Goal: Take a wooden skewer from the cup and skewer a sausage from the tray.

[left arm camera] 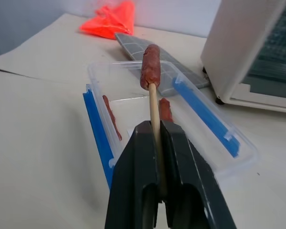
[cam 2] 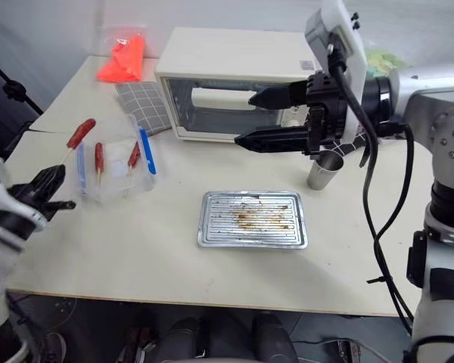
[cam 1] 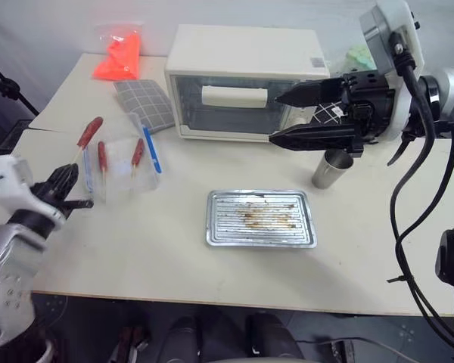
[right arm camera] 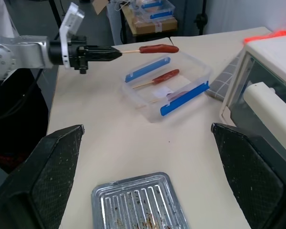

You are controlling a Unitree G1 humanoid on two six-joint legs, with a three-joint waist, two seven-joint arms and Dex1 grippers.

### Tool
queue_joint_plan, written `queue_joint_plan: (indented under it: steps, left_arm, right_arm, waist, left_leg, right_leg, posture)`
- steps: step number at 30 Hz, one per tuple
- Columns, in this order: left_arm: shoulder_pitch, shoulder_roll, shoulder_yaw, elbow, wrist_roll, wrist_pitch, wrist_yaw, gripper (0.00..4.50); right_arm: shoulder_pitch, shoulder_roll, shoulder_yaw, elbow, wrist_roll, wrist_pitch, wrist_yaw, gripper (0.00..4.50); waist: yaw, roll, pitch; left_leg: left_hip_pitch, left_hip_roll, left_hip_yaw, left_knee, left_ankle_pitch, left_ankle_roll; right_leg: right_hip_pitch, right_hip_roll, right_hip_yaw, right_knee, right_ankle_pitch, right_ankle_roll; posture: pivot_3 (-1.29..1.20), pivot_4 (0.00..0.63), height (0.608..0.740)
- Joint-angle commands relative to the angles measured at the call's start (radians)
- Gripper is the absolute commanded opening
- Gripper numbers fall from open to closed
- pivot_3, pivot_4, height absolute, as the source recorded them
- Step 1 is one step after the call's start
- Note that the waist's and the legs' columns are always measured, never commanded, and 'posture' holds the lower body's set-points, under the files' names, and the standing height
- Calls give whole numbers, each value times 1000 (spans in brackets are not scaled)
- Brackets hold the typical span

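Left wrist view: left tool pinches the wooden skewer, sausage impaled; keep it level over the clear box at twelve o'clock. Right tool spread, idle.

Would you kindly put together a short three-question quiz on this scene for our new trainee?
1. True or false: the left gripper is shut on the wooden skewer carrying the sausage.
2. What lies on the tray? A) a sausage B) only brown stains C) a skewer
3. Fill in: the cup stands on the table beside the ____, below the right gripper, whose jaws are open.

Key: 1 true; 2 B; 3 toaster oven.
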Motion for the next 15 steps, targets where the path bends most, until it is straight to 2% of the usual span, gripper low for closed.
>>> queue_joint_plan:
  steps: [1,2,6,10,13,15]
  left_arm:
    - [-69,5,-87,130,91,-66,27,0]
    - [-83,1,-96,152,98,-67,32,0]
    - [-99,-14,-110,173,96,-79,25,1041]
    - [-87,24,-55,112,15,-56,-43,1850]
    - [-52,112,67,23,-133,52,-116,2511]
    - [-28,172,127,-9,-203,105,-154,2511]
  right_arm:
    - [-10,-10,-31,-22,18,1,-21,4469]
    - [-9,-10,-32,-23,20,3,-27,4469]
    - [0,-17,-44,-31,34,11,-42,4500]
    - [23,-32,-54,-43,41,15,-51,4500]
    - [36,-52,-50,-32,29,-2,-41,4500]
    - [41,-60,-45,-22,23,-12,-36,4500]
  waist:
    - [-2,0,0]
    - [-6,0,0]
    - [-12,0,0]
    - [-12,0,0]
    - [-15,-1,0]
    - [-20,-1,1]
  left_leg:
    - [0,0,1,0,0,0]
    - [0,0,1,0,0,-1]
    - [-1,1,2,-1,0,-3]
    - [-1,1,2,-1,0,-3]
    - [-1,1,2,-1,0,-3]
    - [-1,2,2,-1,-1,-3]
  right_leg:
    - [0,0,0,0,0,0]
    - [-1,0,0,1,0,0]
    - [-1,0,0,3,0,0]
    - [-1,0,0,3,0,0]
    - [-1,-1,0,2,0,0]
    - [-1,0,0,2,0,0]
  posture:
    - [0,150,740]
    - [0,150,740]
    - [0,150,740]
    - [0,150,740]
    - [0,150,740]
    - [0,150,740]
